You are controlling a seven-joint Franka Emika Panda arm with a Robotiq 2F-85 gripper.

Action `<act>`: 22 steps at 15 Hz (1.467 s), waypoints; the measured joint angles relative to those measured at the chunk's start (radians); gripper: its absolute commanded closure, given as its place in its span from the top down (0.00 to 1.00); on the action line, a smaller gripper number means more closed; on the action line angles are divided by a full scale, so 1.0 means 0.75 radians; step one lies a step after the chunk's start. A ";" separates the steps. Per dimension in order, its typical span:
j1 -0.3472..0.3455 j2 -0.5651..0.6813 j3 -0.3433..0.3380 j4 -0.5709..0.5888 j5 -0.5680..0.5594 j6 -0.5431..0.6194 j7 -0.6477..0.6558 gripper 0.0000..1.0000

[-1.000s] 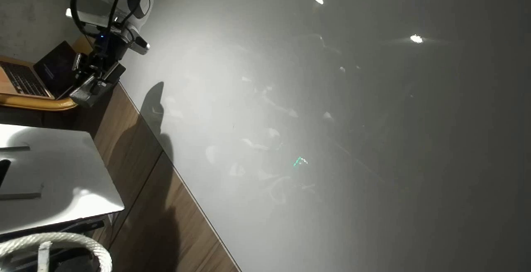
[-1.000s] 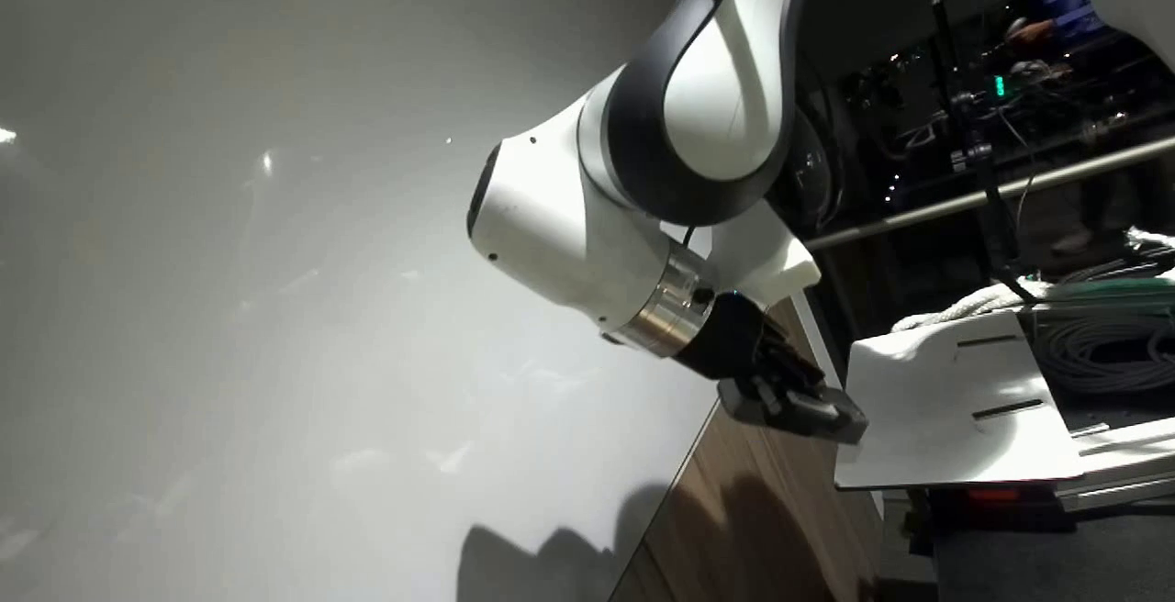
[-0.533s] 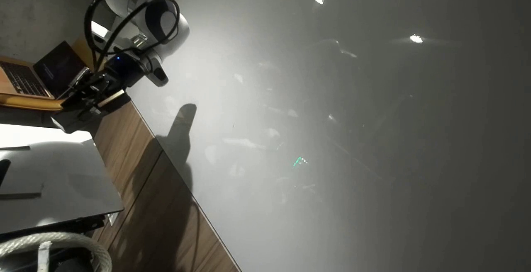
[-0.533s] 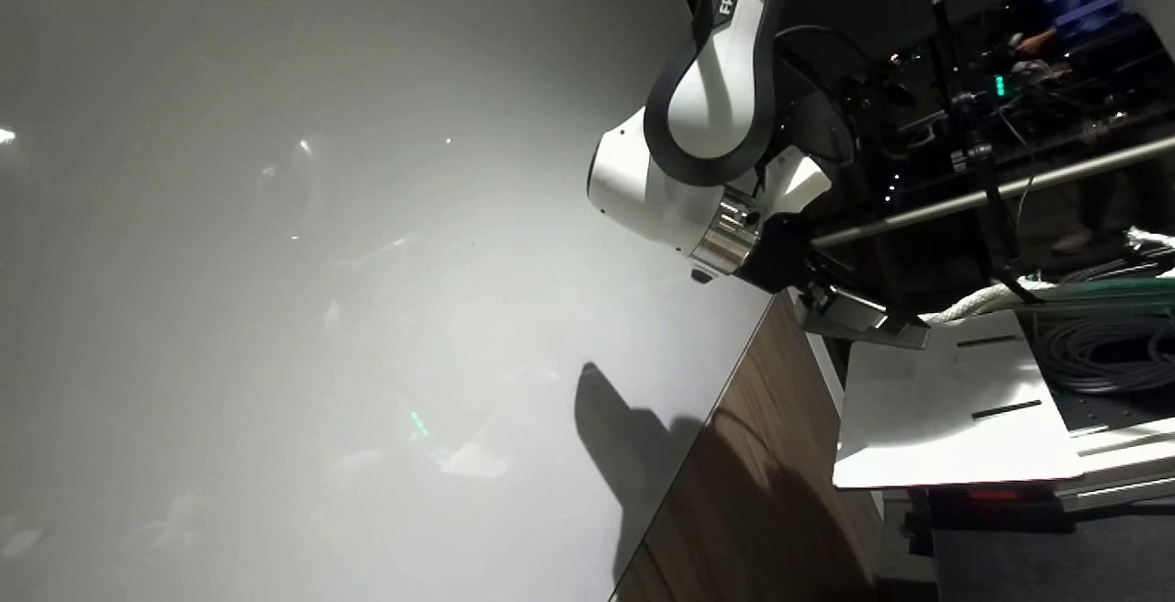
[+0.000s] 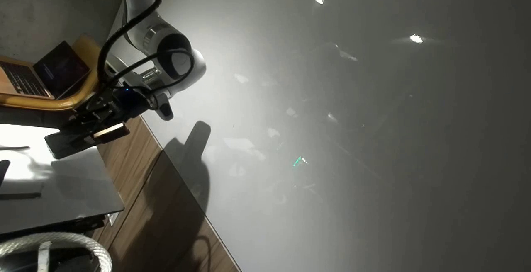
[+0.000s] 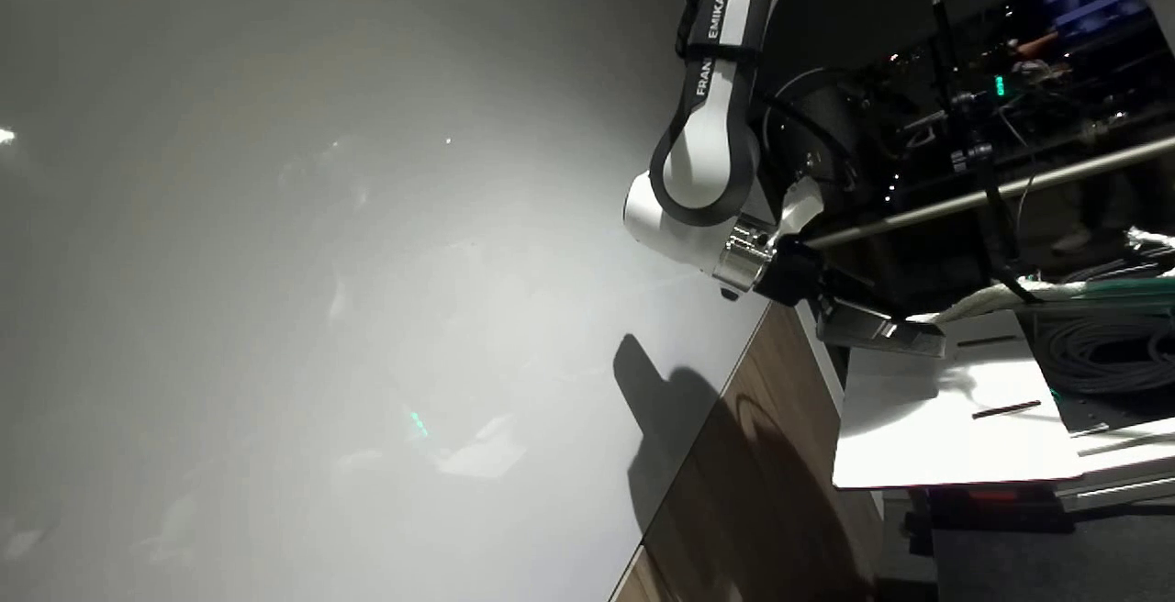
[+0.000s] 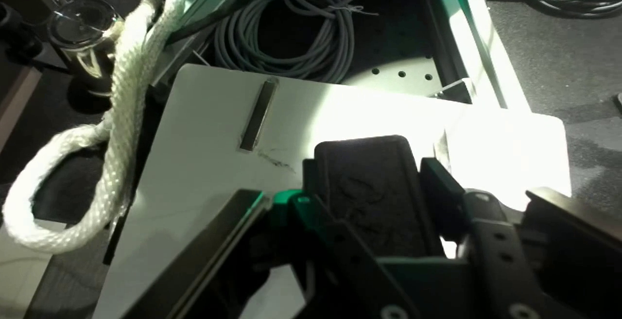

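A: Item one, the hand?
B: One dark two-fingered hand (image 7: 371,183), fitted at the end of the white-and-black arm (image 6: 707,139). We record it clenched on item two, a pad set against either long side.

A: Item two, then?
B: One dark block (image 7: 369,207), oblong, round-cornered, its face wrinkled. Position: between the fingers, jutting past their tips, and overlapping the white panel (image 7: 204,173) in all three views. Whether block and panel touch, we cannot tell.

A: Particulars of the panel?
B: Flat, with rounded corners and two narrow dark slots (image 6: 1007,409); part of its face lies under strong glare.

A: Alongside it?
B: One thick white rope (image 7: 126,100), doubled into a loop just beside the panel; one coil of grey cable (image 7: 340,42), past the panel's far edge in the wrist view.

A: Farther off?
B: In an exterior view we list one laptop (image 5: 62,69), open, on a yellow chair (image 5: 45,103); one stretch of brown wood (image 5: 124,156), bordering a broad, glossy grey surface (image 5: 315,205) with pale smudges and bright reflections. A shadow (image 5: 193,168) falls across both.
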 measured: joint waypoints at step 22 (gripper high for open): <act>0.001 0.408 -0.039 0.369 0.026 -0.147 0.045 0.28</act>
